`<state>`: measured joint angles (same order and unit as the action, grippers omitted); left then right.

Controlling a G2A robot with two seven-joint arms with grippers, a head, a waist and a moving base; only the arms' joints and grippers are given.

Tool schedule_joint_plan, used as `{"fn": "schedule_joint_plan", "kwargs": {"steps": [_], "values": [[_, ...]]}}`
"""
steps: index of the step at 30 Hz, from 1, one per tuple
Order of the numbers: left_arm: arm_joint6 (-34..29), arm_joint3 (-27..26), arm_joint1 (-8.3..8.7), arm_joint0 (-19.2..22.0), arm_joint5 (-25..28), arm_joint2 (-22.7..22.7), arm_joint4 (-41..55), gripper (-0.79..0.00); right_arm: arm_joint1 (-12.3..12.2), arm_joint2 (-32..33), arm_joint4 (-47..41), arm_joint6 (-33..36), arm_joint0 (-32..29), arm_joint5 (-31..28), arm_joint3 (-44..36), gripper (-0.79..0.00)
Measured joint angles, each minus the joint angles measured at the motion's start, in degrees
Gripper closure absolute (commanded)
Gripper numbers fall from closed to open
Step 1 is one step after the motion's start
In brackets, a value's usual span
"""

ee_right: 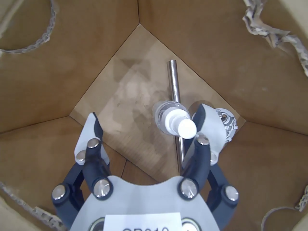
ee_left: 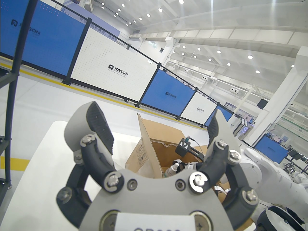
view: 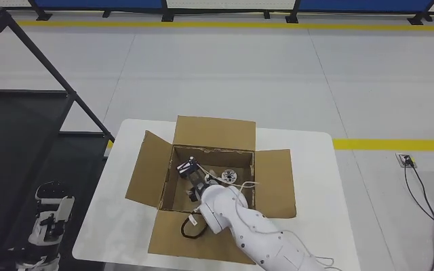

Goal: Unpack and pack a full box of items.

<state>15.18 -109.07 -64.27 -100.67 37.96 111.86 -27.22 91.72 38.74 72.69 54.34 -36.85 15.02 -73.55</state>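
Box (view: pixel 215 132) open on the white bench (view: pixel 312 156), flaps spread, close to unpacked judging by the bare floor inside. Deep within, right gripper (ee_right: pixel 146 115), spread wide and holding nothing, straddling a small clear bottle (ee_right: pixel 176 121) with a white cap. Bottle upright and off-centre, close against one finger (ee_right: pixel 207 121), well apart from the other.

Likely trouble: tipping or skidding on an uneven close, shoved sideways before any real pinch. Also in line with a thin metal rod (ee_right: pixel 173 82) lying on the floor, touching or not hard to tell; could roll on it, or come up with the rod caught alongside.

Just behind that same finger, a round metal part (ee_right: pixel 228 121), easy to snag. Close walls and torn cardboard edges (ee_right: pixel 264 25) all round, a hazard on the lift out.

Left gripper (ee_left: pixel 156 110) wide too, empty, off beside the bench, pointing upward.
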Motion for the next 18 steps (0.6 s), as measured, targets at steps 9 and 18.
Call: {"fn": "schedule_joint_plan", "kwargs": {"steps": [9, 18], "values": [[-10.99, -0.56, 0.08, 3.00, -7.96, -3.01, -3.01, -0.785, -3.20, 8.84, 6.22, 4.03, -9.87, -1.93, -20.95, -0.785], [-26.65, -0.53, 0.84, 7.38, -5.35, -7.70, -0.63, -0.785, -6.13, 22.39, 8.35, 5.73, -25.21, -3.38, -47.01, -0.785]]}}
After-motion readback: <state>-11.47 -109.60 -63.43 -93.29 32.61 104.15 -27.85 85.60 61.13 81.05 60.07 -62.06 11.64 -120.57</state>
